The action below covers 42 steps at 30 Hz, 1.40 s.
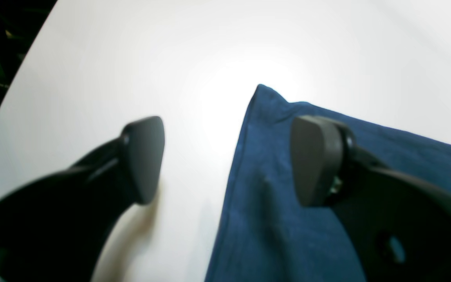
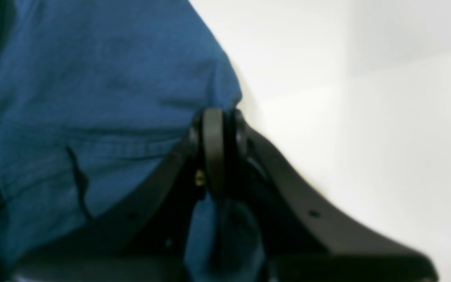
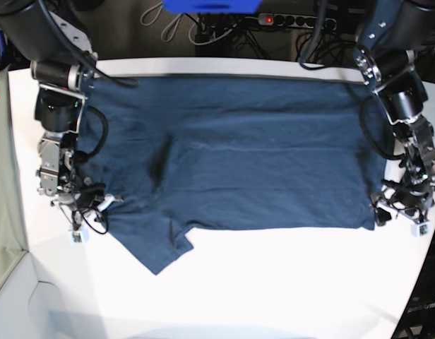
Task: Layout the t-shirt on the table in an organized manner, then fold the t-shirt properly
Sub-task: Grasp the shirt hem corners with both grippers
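Observation:
The dark navy t-shirt [image 3: 239, 155] lies spread across the white table [image 3: 274, 282], one sleeve pointing toward the near edge at lower left. My right gripper [image 2: 217, 152] is shut on the shirt's edge [image 2: 92, 98], and blue cloth shows between its fingers; in the base view this gripper [image 3: 90, 208] sits at the shirt's left side. My left gripper [image 1: 229, 160] is open and straddles the shirt's hem near a corner [image 1: 260, 88]: one pad [image 1: 315, 160] over the cloth, the other over bare table. In the base view it [image 3: 395, 212] is at the shirt's lower right corner.
A power strip [image 3: 288, 20] and cables lie beyond the table's far edge. The table's curved edge [image 1: 10, 78] with dark floor beyond shows at the left of the left wrist view. White tabletop extends in front of the shirt.

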Available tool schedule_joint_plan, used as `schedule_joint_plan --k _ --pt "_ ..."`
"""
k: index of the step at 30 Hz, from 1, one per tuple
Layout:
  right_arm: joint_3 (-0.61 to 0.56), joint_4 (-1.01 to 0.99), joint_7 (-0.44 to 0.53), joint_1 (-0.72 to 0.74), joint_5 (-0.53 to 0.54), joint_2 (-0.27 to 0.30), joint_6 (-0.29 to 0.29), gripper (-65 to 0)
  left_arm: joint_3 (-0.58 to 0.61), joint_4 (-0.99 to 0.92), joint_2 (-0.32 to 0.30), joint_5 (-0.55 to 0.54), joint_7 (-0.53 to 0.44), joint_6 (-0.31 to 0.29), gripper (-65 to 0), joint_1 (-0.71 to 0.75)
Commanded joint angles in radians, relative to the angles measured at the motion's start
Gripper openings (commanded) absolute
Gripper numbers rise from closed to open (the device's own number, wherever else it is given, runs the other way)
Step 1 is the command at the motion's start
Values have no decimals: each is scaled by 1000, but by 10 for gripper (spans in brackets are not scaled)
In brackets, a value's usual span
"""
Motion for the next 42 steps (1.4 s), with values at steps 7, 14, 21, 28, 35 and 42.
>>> schedule_joint_plan --k 7,14,21,28,35,42 --pt "0 5 -43 11 -17 6 5 -650 3 -237 -31 -10 -189 -1 -165 -91" --pt "0 5 -44 10 -17 6 5 -650 23 -412 -46 -10 -331 -1 -168 -125" --pt "0 5 -44 10 -17 6 5 -650 213 -506 -68 -13 -381 4 -169 -156" --pt "-1 5 -44 10 -17 0 5 -650 222 -589 -72 -11 -384 90 -230 -172" --pt "-1 5 -44 10 -17 0 5 -650 224 -587 -68 -11 -381 90 -567 -172" --pt "-1 5 -44 10 -15 0 5 -650 225 -587 -68 -10 -374 91 -648 -172"
